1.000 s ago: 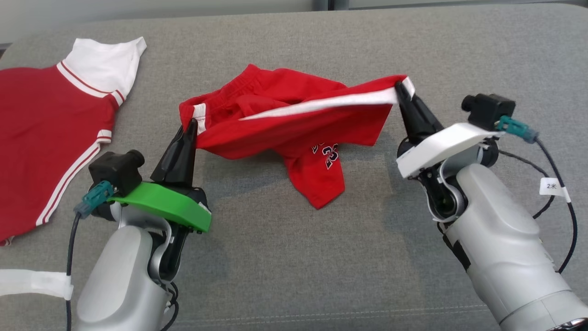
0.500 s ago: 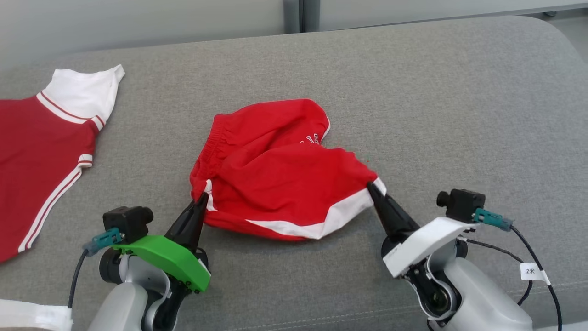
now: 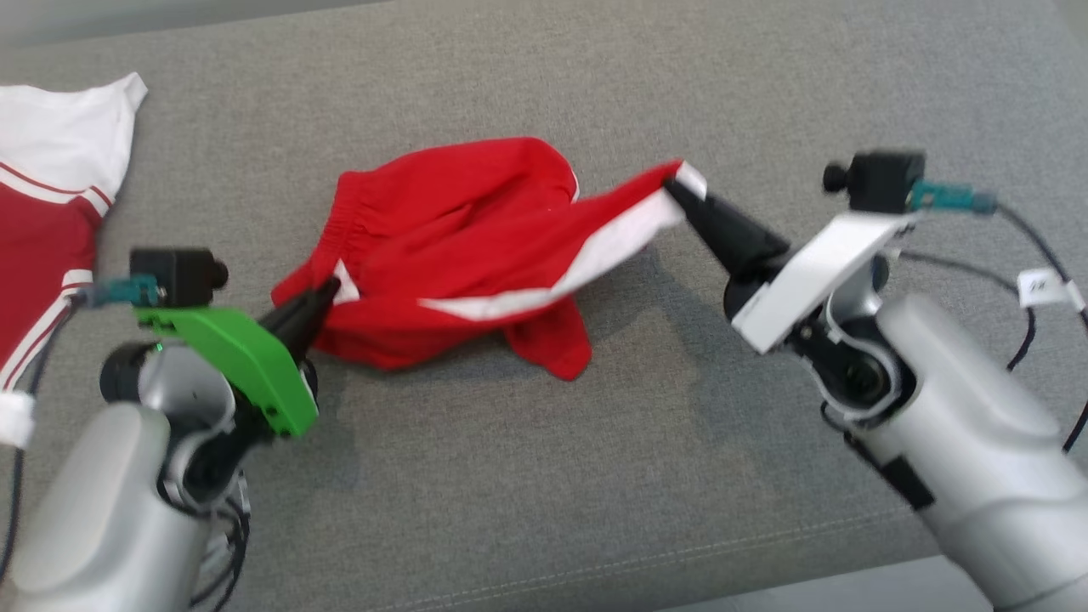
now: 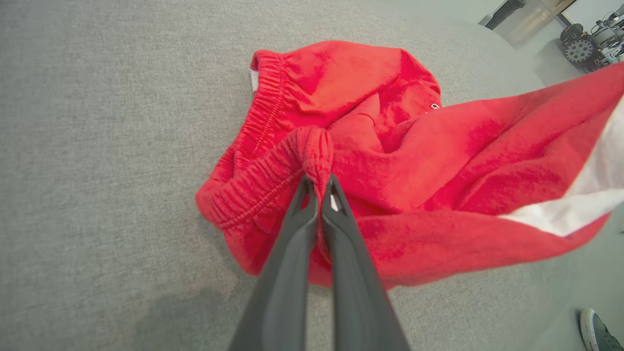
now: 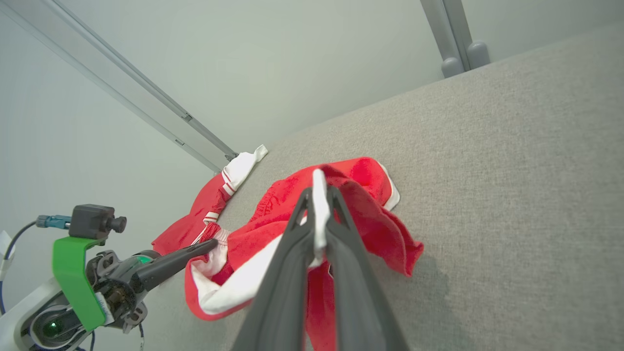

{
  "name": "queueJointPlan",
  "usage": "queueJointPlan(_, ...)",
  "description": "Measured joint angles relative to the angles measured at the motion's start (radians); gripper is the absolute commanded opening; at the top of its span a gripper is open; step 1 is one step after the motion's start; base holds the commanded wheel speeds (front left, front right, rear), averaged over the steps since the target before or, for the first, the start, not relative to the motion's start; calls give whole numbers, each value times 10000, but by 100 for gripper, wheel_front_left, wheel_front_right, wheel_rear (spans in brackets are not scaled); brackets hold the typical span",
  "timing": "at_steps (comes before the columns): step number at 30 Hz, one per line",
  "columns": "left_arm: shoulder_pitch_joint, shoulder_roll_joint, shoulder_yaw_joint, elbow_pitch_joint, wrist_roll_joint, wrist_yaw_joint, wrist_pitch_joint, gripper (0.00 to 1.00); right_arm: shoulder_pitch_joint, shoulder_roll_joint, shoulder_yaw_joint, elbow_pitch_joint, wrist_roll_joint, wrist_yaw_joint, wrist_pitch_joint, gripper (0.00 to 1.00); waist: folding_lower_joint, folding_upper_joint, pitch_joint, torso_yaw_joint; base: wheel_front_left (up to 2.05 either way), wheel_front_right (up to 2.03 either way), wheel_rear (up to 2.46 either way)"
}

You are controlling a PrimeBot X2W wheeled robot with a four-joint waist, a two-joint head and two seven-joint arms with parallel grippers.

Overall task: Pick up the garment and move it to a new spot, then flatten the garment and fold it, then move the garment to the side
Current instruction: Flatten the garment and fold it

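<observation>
Red shorts [image 3: 459,238] pinched tight in left hand [image 3: 327,293] and right hand [image 3: 676,183].

Grey upholstered surface [image 3: 765,102]
Red shorts [image 3: 459,221] rest mid-surface (partly lifted); a red-and-white shirt [image 3: 38,246] lies at ten o'clock.

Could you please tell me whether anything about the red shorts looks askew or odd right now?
The red shorts are bunched and twisted, not flat: the right gripper holds the white-trimmed hem lifted, the left gripper pinches the elastic waistband, and a loose flap droops onto the grey cushion. No damage visible.
</observation>
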Motion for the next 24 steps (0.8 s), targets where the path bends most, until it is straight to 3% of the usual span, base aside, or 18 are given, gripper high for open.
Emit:
queueJointPlan(4, -2301, 84, 545, 8, -729, 8, 1360, 0, -2335, -165, -832, 82, 441, 0, 709, 0, 0, 0, 634, -163, 0, 0, 0)
queueJointPlan(7, -4058, -90, 1375, 56, -1390, 437, 1714, 0, -4069, -54, -1720, 351, 660, 0, 828, 0, 0, 0, 1037, -243, 0, 0, 0)
queueJointPlan(12, -7619, -516, 2458, -533, -1488, 882, 1066, 0, -6949, 343, -3628, 284, 782, -391, -209, 0, 1, 0, 1734, -306, 0, 0, 0)
queueJointPlan(14, -8645, -614, 2715, -683, -1499, 706, 476, 0, -7903, 362, -3952, 211, 612, -215, -947, 0, 0, 0, 1991, -294, 0, 0, 0)
queueJointPlan(18, -8551, -1108, 2974, -52, -1866, 529, 19, 0, -8060, 297, -3511, 612, -12, -96, -1678, 0, 2, 0, 2280, -151, 0, 0, 0)
queueJointPlan(24, -6087, -1666, 3308, 1369, -2592, 529, -401, 0, -6219, 280, -2332, 1977, -247, -6, -1682, 0, 2, 0, 2141, 115, 0, 0, 0)
